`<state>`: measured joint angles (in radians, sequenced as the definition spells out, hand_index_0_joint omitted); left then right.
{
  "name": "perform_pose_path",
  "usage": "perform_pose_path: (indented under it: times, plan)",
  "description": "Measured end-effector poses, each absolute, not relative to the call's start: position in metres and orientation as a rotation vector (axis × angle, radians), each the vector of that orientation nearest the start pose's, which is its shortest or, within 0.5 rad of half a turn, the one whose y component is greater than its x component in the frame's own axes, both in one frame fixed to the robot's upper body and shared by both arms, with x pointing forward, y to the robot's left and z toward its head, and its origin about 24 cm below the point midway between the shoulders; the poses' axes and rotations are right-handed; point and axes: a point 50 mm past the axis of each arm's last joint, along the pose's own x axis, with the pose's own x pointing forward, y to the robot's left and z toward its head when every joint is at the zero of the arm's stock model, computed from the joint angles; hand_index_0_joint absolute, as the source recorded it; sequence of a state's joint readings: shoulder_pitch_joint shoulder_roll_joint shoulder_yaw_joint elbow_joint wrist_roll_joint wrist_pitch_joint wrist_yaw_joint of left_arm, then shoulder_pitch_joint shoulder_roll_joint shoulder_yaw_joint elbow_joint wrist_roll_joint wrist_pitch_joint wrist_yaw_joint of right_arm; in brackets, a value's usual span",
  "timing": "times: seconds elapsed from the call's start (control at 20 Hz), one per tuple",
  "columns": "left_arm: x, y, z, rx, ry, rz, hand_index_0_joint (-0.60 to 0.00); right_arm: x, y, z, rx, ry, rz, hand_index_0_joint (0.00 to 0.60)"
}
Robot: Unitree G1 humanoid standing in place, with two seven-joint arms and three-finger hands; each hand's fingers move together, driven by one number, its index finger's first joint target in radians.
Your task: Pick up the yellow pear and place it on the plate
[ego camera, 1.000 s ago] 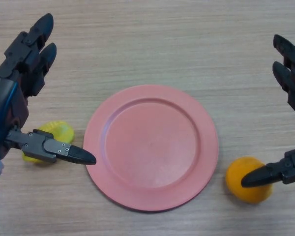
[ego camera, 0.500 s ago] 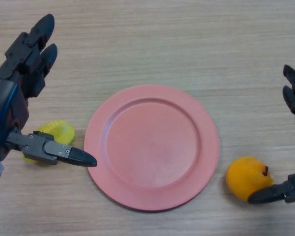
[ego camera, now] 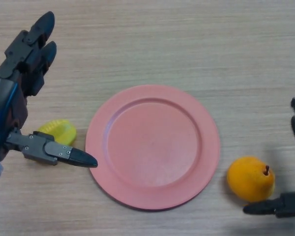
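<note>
A small yellow star fruit [ego camera: 59, 131] lies on the wooden table just left of the pink plate [ego camera: 152, 146]. My left hand [ego camera: 7, 105] hovers over the table's left side, open, its fingers straight and pointing away. Its thumb reaches across in front of the star fruit and hides the star fruit's near left part. My right hand [ego camera: 279, 205] shows only at the right edge, open and holding nothing, with its thumb just below an orange fruit. Nothing lies on the plate.
An orange, pear-shaped fruit with a dark stem [ego camera: 250, 178] rests right of the plate, near the front. Bare wooden tabletop [ego camera: 162, 44] stretches behind the plate.
My right hand has drawn back to the right and downward, uncovering the orange fruit. The left hand has barely moved and the yellow star fruit stays put.
</note>
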<state>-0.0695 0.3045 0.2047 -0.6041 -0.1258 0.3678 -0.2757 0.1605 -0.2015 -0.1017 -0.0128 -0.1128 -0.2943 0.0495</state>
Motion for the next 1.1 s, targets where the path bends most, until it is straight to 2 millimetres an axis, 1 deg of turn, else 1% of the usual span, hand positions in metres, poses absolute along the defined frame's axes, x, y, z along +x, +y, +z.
perform_pose_path:
  times: [0.1,0.2,0.3,0.4,0.5,0.55,0.6,0.65,0.7,0.75,0.8,1.0,1.1]
  plan:
    - [0.232,0.199,0.175,0.256,-0.304,-0.172,0.000,0.216,-0.209,0.036,-0.326,-0.127,-0.052,0.000]
    - [0.231,0.200,0.176,0.257,-0.305,-0.167,0.000,0.215,-0.207,0.032,-0.321,-0.131,-0.082,0.000]
    - [0.230,0.201,0.174,0.257,-0.296,-0.166,0.000,0.215,-0.201,0.023,-0.370,-0.117,-0.055,0.000]
    - [0.229,0.202,0.174,0.255,-0.296,-0.163,0.000,0.214,-0.194,0.013,-0.378,-0.081,-0.029,0.000]
    - [0.227,0.205,0.175,0.256,-0.300,-0.148,0.000,0.213,-0.190,0.007,-0.366,-0.063,-0.037,0.000]
    - [0.227,0.208,0.175,0.258,-0.301,-0.135,0.000,0.213,-0.188,0.006,-0.364,-0.063,-0.039,0.050]
    - [0.226,0.210,0.176,0.259,-0.302,-0.125,0.000,0.212,-0.188,0.006,-0.363,-0.061,-0.037,0.200]
    - [0.226,0.210,0.176,0.259,-0.301,-0.124,0.000,0.212,-0.188,0.006,-0.364,-0.062,-0.038,0.300]
    - [0.226,0.211,0.175,0.259,-0.297,-0.123,0.000,0.211,-0.187,0.008,-0.373,-0.064,-0.038,0.450]
    - [0.226,0.211,0.175,0.259,-0.295,-0.123,0.000,0.211,-0.187,0.008,-0.397,-0.053,-0.039,0.550]
    - [0.225,0.211,0.174,0.259,-0.294,-0.123,0.000,0.211,-0.188,0.009,-0.441,-0.033,-0.054,0.600]
    - [0.224,0.210,0.174,0.245,-0.293,-0.132,0.000,0.215,-0.191,0.019,-0.466,-0.004,-0.090,0.600]
    - [0.224,0.210,0.173,0.245,-0.290,-0.131,0.000,0.218,-0.190,0.029,-0.468,-0.003,-0.088,0.600]
